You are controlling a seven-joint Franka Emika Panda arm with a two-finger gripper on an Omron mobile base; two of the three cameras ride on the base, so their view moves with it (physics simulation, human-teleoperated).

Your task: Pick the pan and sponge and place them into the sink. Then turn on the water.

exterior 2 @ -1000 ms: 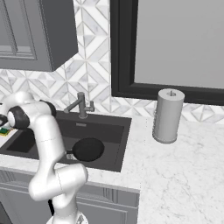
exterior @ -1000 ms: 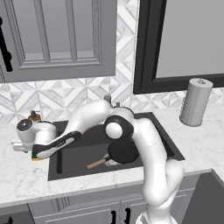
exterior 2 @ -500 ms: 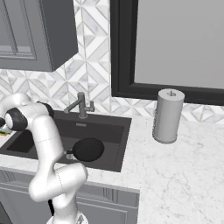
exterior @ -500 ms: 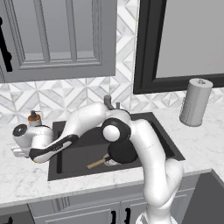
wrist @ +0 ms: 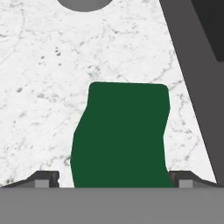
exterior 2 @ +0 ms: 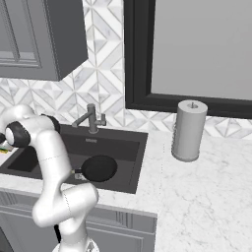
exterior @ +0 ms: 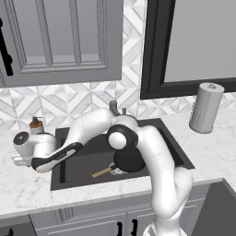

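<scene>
From the hand view, the sponge (wrist: 122, 135) shows its dark green top and lies on the white marble counter. My gripper (wrist: 114, 179) is open and straddles it, one fingertip (wrist: 43, 178) on each side. In the left base view the hand (exterior: 20, 159) hangs low over the counter left of the sink (exterior: 87, 163) and hides the sponge. The black pan (exterior: 130, 159) lies in the basin, its wooden handle (exterior: 101, 172) pointing left. It also shows as the pan (exterior 2: 98, 167) in the sink (exterior 2: 123, 147) in the right base view. No water runs from the faucet (exterior: 114, 107).
A grey soap dispenser (exterior: 36, 124) stands just behind the hand, its round base (wrist: 83, 3) at the top of the hand view. The sink's dark rim (wrist: 192, 65) runs close beside the sponge. A paper towel roll (exterior: 206, 108) stands on the right counter.
The arm has swung a little further left and lowered the hand over the sponge, which is now hidden in the left base view. The jaws stayed open. The pan has not moved.
</scene>
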